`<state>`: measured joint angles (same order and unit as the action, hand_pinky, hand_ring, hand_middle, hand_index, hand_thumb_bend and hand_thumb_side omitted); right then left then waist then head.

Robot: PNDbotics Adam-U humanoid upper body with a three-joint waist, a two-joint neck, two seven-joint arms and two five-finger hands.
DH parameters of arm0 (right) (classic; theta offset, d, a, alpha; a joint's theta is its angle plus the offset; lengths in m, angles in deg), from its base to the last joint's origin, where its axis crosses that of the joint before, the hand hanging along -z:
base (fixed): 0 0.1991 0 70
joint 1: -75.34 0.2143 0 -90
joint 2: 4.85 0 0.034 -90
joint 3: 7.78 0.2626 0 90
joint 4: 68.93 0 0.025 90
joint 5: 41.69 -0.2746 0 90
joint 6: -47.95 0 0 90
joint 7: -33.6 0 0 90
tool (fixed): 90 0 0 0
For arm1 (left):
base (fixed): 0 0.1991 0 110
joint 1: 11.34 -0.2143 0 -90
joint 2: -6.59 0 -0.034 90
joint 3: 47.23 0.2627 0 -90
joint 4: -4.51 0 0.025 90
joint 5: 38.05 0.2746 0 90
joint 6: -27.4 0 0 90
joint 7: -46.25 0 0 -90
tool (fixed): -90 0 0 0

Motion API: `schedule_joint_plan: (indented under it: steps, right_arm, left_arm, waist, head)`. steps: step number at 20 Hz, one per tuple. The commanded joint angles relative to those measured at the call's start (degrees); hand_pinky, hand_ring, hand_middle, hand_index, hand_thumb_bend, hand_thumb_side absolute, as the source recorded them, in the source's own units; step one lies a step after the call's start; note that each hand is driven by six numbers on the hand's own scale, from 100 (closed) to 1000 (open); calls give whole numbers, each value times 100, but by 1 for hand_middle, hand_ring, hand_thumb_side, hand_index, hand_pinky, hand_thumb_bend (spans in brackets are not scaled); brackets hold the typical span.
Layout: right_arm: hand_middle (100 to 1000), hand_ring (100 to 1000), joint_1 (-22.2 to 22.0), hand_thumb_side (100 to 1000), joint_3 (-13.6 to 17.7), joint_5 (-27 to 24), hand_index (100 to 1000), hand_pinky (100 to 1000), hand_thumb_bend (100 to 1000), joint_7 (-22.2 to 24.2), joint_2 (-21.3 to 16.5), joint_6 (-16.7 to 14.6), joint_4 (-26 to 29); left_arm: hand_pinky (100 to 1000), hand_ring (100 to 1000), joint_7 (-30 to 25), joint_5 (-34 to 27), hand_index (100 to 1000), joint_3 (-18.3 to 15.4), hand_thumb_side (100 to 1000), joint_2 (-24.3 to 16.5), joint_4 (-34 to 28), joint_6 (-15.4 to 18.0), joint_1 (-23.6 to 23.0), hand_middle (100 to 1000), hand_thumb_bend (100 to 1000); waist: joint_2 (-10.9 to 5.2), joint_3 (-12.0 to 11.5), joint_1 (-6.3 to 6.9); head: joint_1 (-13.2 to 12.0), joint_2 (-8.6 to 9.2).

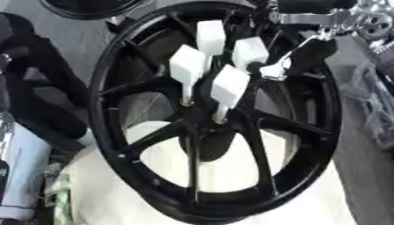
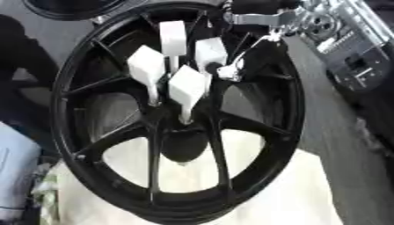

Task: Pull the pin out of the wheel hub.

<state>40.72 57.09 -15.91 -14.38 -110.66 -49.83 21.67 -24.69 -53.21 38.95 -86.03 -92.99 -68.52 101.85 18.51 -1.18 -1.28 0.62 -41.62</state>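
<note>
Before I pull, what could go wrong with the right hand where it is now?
1. Four white block-headed pins stand close together in the black spoked wheel hub. The right hand comes in from the upper right, nearest the upper-right pin, so it could knock a neighbouring pin.
2. The hand reaches over dark spokes and could catch on one while withdrawing.
3. The wheel's black rim seems to rest on white padding; a sideways pull might shift it.
</note>
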Motion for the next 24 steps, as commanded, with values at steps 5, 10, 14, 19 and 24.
schedule_joint_plan:
  steps: [5, 10, 14, 19, 24]
  right_arm:
    - [662, 747, 54, 450, 45, -101, 798, 791, 125, -59, -133, 94, -30]
    - [591, 745, 41, 464, 36, -147, 750, 785, 134, -24, -146, 122, -14]
    - [499, 724, 25, 413, 60, -193, 668, 773, 100, -72, -143, 165, -34]
    - [403, 659, 29, 313, 109, -511, 552, 738, 100, -292, -163, 407, 25]
    - [326, 597, 33, 239, 205, -872, 476, 701, 100, -530, -232, 750, 140]
  left_arm:
    - [671, 845, -28, 4, 715, -9, 855, -71, -98, 3, 82, 727, 117]
    - [671, 845, -35, 8, 715, -8, 855, -74, -95, 2, 80, 727, 116]
    - [672, 846, -32, 7, 715, -15, 855, -72, -87, 1, 82, 727, 116]
    - [672, 846, -30, 8, 715, -16, 855, -75, -72, -2, 80, 727, 116]
    - [673, 846, -26, 6, 716, -21, 854, -77, -73, -2, 80, 727, 116]
  waist:
    - [-106, -15, 5]
    - [-104, -10, 8]
    - [-107, -5, 9]
    - [-116, 7, 5]
    - [-127, 20, 1]
  head:
    - [34, 67]
    - [50, 62]
    - [53, 59]
    - [63, 48]
    - [69, 42]
